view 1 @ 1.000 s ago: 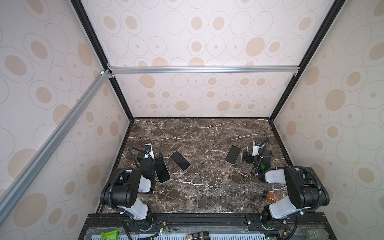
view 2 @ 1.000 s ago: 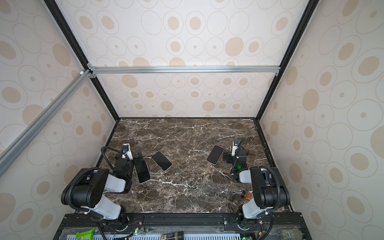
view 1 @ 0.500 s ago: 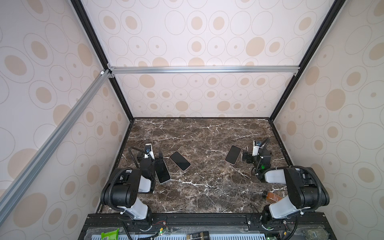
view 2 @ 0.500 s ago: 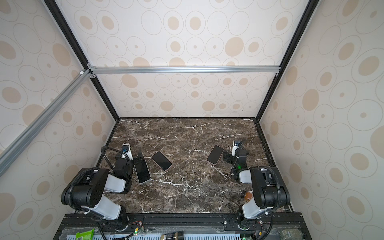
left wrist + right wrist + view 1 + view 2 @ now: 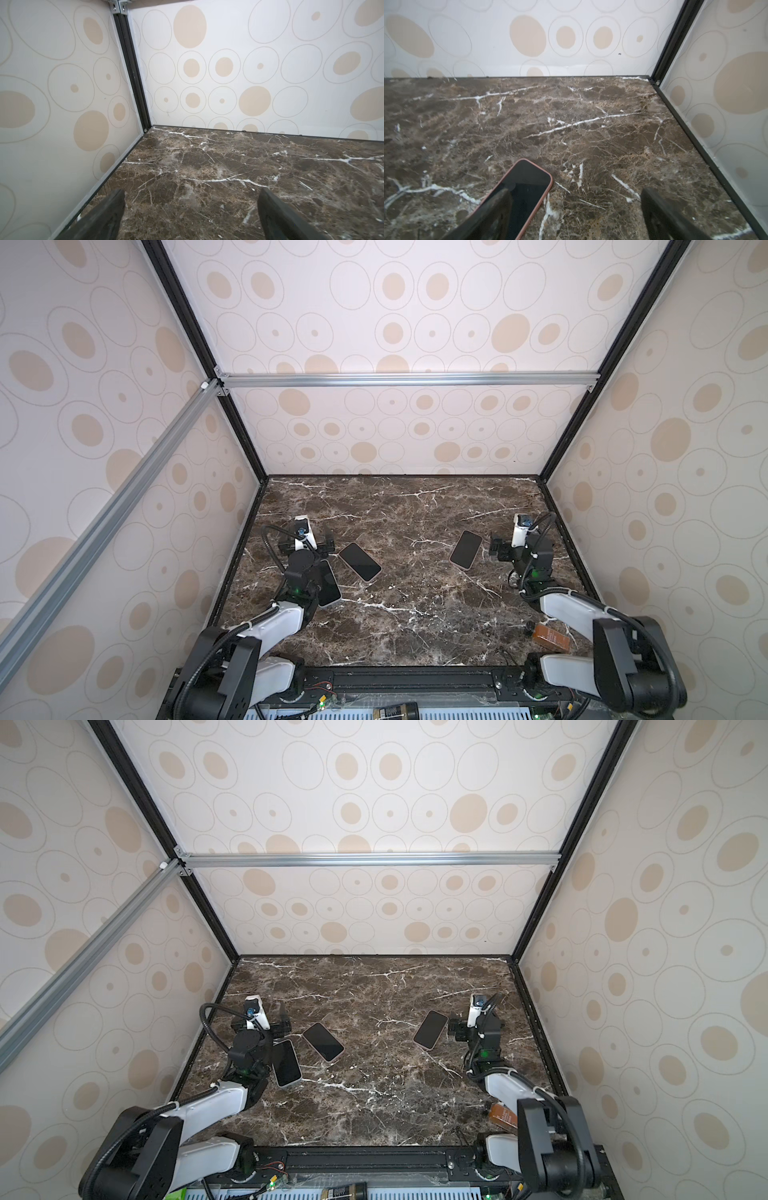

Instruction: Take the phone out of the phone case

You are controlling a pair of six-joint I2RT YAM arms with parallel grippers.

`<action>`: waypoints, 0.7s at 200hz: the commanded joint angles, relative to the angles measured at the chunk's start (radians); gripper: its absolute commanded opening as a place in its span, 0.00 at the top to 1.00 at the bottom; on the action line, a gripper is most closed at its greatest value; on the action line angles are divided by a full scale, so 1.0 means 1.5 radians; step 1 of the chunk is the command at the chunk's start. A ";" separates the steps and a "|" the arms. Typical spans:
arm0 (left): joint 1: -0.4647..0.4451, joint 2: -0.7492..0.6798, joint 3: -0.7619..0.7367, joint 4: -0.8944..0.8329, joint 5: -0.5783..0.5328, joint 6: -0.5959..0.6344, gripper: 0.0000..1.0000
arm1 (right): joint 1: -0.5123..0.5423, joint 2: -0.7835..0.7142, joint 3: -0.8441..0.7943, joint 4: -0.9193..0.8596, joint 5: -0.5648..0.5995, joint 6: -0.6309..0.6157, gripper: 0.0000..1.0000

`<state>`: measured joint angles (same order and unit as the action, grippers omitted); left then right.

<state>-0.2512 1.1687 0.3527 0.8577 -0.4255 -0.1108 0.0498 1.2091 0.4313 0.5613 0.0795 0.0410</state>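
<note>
Only my arms have shifted this past second: my left gripper (image 5: 191,207) and right gripper (image 5: 575,207) gape fully, empty; the pink-cased phone (image 5: 527,193) lies ungripped, removal unstarted.

Three phones (image 5: 360,561) (image 5: 466,549) (image 5: 330,589), one brown item (image 5: 550,637), two robot arms (image 5: 282,616) (image 5: 571,608)
</note>
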 commanded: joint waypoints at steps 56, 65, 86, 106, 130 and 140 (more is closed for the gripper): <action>-0.021 -0.030 0.197 -0.452 0.144 -0.262 0.01 | 0.002 -0.090 0.187 -0.482 0.048 0.298 0.00; -0.045 -0.026 0.211 -0.468 0.153 -0.251 0.01 | 0.002 -0.079 0.203 -0.499 0.003 0.290 0.00; -0.114 -0.009 0.240 -0.483 0.169 -0.239 0.01 | 0.002 -0.040 0.247 -0.546 -0.079 0.297 0.00; -0.177 0.023 0.252 -0.462 0.205 -0.250 0.01 | 0.006 0.018 0.292 -0.587 -0.117 0.323 0.00; -0.257 0.076 0.254 -0.392 0.212 -0.267 0.01 | 0.032 0.115 0.366 -0.658 -0.116 0.340 0.01; -0.277 0.106 0.258 -0.355 0.223 -0.280 0.01 | 0.047 0.149 0.392 -0.677 -0.088 0.348 0.04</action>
<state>-0.5964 1.2533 0.7029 0.2302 -0.1410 -0.4664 0.0708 1.3384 0.9371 -0.3000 -0.0578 0.5022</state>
